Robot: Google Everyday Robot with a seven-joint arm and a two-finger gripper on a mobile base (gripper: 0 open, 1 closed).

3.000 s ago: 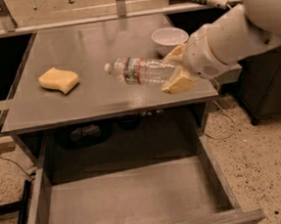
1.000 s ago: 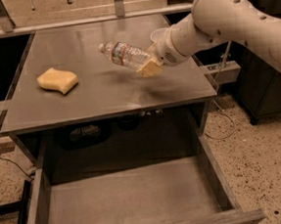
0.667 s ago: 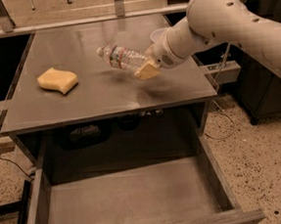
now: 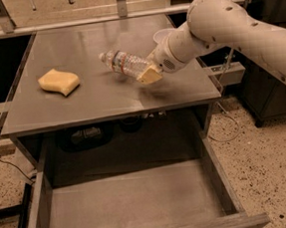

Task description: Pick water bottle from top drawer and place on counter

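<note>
Water bottle [image 4: 125, 63], label band unreadable to me, hangs tilted over the counter [image 4: 94, 102], my gripper [image 4: 150, 74] clamped on its base; top drawer [image 4: 130, 202] open.

Water bottle [image 4: 124, 64] in pincer [image 4: 148, 73] above counter [image 4: 87, 107]
</note>
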